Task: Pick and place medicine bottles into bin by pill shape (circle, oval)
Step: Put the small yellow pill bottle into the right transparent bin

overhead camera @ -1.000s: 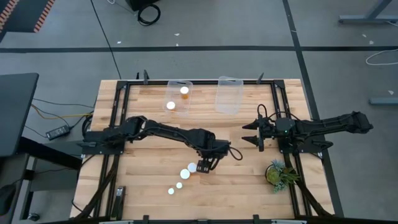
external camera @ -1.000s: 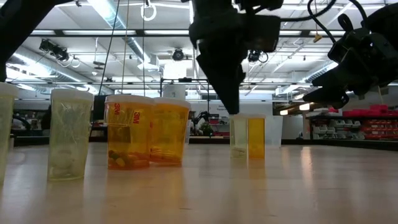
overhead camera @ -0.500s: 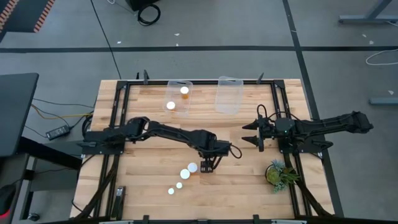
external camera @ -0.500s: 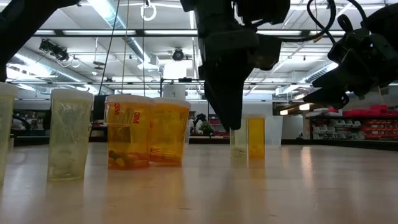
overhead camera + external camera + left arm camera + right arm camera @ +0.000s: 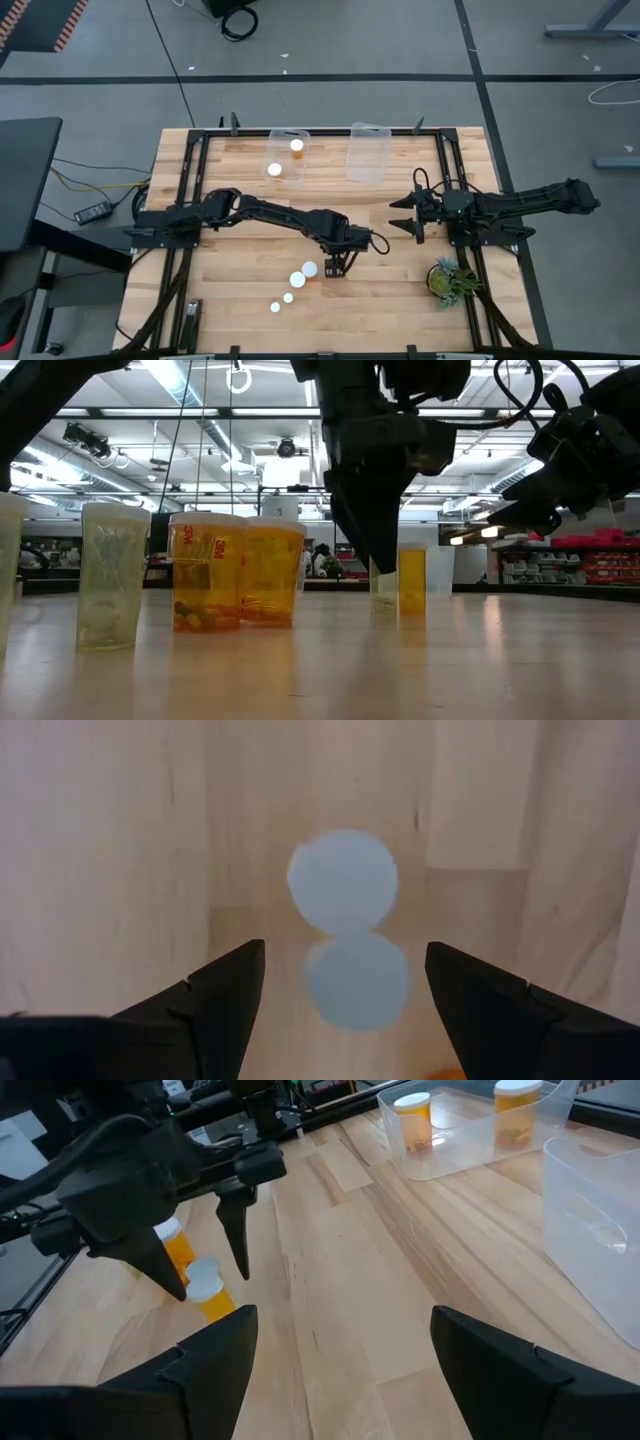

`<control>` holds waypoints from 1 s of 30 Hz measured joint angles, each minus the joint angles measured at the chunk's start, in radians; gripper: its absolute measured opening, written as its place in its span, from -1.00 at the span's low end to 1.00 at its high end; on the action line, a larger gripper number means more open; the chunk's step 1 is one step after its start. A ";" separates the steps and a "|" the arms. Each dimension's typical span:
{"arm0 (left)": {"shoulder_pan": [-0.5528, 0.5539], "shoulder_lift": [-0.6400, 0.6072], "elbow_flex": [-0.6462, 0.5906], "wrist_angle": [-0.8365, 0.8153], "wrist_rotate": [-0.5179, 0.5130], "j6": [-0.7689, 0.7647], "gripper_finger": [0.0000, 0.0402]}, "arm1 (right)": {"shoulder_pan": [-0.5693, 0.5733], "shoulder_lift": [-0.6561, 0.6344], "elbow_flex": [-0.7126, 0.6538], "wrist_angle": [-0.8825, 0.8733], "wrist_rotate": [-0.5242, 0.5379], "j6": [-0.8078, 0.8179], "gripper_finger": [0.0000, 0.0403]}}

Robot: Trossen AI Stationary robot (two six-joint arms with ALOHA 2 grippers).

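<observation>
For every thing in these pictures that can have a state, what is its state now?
Left gripper: open, above the two nearest bottles, holding nothing.
Right gripper: open, empty, waiting over the table's right side.
Left bin: holds two bottles.
Right bin: empty.
Six loose bottles: upright on the table, capped.

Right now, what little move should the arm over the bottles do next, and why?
Probably lower straight down. The left gripper is open above two white-capped bottles; the nearer bottle sits between its fingers but isn't gripped yet. Lowering around it, then closing, seems the next step. The right gripper waits open, off to the side.
</observation>
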 joint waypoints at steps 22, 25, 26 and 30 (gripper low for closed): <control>0.000 -0.001 0.000 -0.003 -0.022 -0.003 -0.01 | 0.000 0.000 0.000 0.000 0.000 0.000 0.51; 0.000 -0.001 0.000 -0.003 -0.022 -0.003 -0.09 | 0.000 0.000 0.000 0.000 0.000 0.000 0.51; 0.000 -0.002 0.000 -0.003 -0.022 -0.003 -0.11 | 0.000 0.000 0.000 0.000 0.000 0.000 0.51; 0.000 -0.002 0.000 -0.005 -0.022 -0.003 -0.20 | 0.000 0.000 0.000 0.000 0.000 0.000 0.51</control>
